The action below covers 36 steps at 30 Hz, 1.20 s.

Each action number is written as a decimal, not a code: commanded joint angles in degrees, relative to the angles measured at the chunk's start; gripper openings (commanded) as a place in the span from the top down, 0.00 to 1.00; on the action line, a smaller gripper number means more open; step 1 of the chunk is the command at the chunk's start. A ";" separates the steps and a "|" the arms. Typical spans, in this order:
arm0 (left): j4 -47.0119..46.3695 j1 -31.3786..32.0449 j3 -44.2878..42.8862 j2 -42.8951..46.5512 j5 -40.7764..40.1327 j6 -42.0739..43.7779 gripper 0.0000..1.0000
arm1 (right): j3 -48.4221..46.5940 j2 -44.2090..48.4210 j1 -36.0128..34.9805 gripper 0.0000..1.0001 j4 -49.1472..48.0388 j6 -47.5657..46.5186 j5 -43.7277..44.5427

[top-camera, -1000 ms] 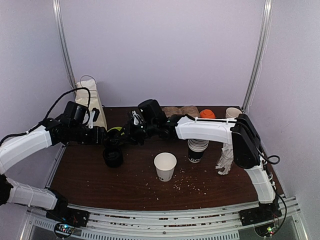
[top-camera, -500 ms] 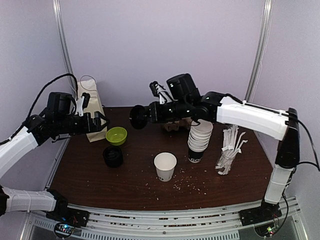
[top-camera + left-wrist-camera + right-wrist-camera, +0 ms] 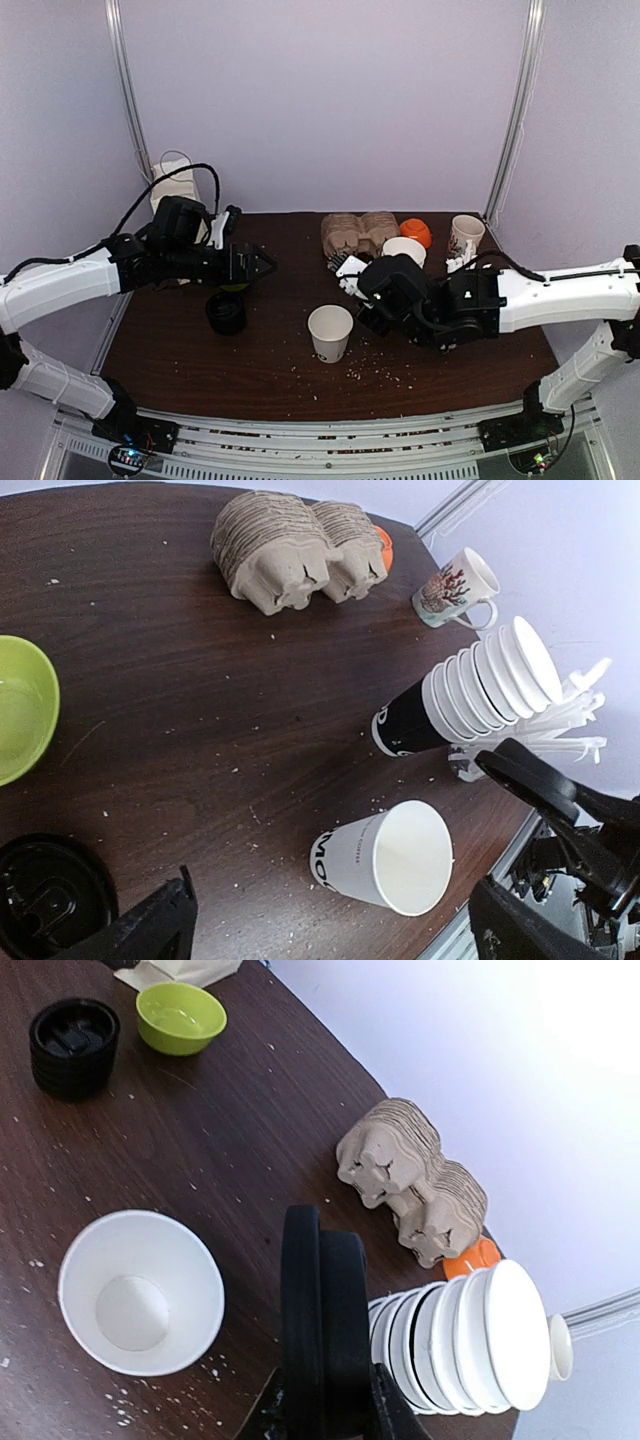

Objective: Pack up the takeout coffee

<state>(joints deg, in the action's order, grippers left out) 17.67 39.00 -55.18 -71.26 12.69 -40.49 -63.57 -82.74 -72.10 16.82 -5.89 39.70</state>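
Observation:
A single white paper cup (image 3: pixel 330 332) with black print near its base stands upright mid-table with no lid on; it also shows in the left wrist view (image 3: pixel 385 858) and the right wrist view (image 3: pixel 140 1292). No lidded cup shows. My right gripper (image 3: pixel 368 308) is well above the table, just right of the cup, shut on a black lid (image 3: pixel 322 1310) held edge-on between its fingers (image 3: pixel 320 1405). My left gripper (image 3: pixel 255 262) hovers above the short black stack of lids (image 3: pixel 226 312), open and empty (image 3: pixel 335 935).
A tall stack of lidless cups (image 3: pixel 470 1345) stands right of the held lid. A green bowl (image 3: pixel 180 1017), pulp cup carriers (image 3: pixel 360 232), an orange object (image 3: pixel 415 228), a printed mug (image 3: pixel 465 236) and a paper bag (image 3: pixel 175 190) line the back. Crumbs lie around the cup.
My right arm has come across from left of the cup to just right of it, lid in its grip. My left gripper has moved right and up over the lid stack.

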 commanded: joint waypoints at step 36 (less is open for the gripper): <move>-31.85 12.74 0.97 -9.24 28.70 -22.06 0.09 | 36.47 -7.35 -17.45 1.00 -111.34 -92.29 11.02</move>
<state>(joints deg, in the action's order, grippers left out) -8.97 50.72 -51.83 -79.75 38.46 -62.22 -25.56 -89.12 -88.90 -88.55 -95.92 51.44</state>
